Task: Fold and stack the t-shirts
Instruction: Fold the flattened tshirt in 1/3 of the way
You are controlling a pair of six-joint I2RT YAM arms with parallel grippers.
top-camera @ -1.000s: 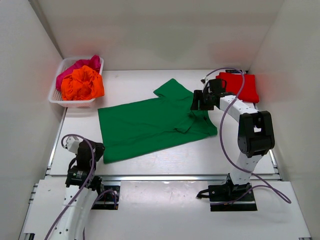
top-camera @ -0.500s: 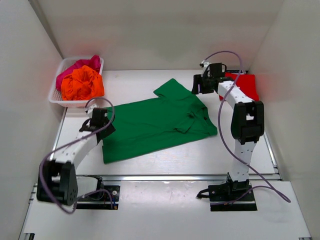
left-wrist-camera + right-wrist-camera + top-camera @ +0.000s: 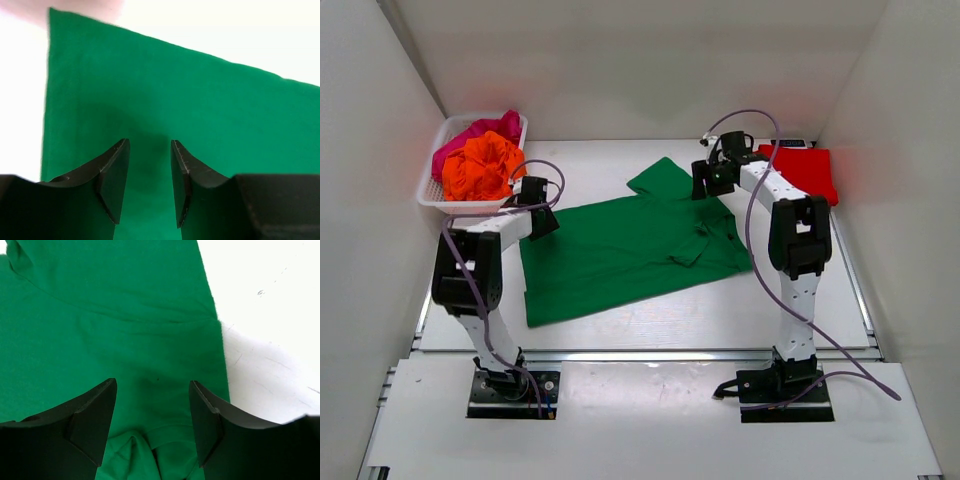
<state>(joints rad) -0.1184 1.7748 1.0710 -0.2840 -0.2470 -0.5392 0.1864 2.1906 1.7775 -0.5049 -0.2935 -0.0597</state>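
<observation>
A green t-shirt lies spread flat mid-table, one sleeve pointing to the back. My left gripper hangs open just above its far left corner; in the left wrist view the gripper has only flat green cloth under the gap. My right gripper stands open over the shirt's back right part; in the right wrist view the gripper straddles green cloth above a puckered seam fold. A folded red t-shirt lies at the back right. Orange and magenta-pink t-shirts sit bunched in the basket.
A white lattice basket stands at the back left, close to my left gripper. White walls close in the table on three sides. Bare white tabletop shows right of the green shirt's edge.
My left arm swung out from beside its base to the green shirt's far left corner. My right gripper moved back and left along the shirt and its jaws stayed about as wide open.
</observation>
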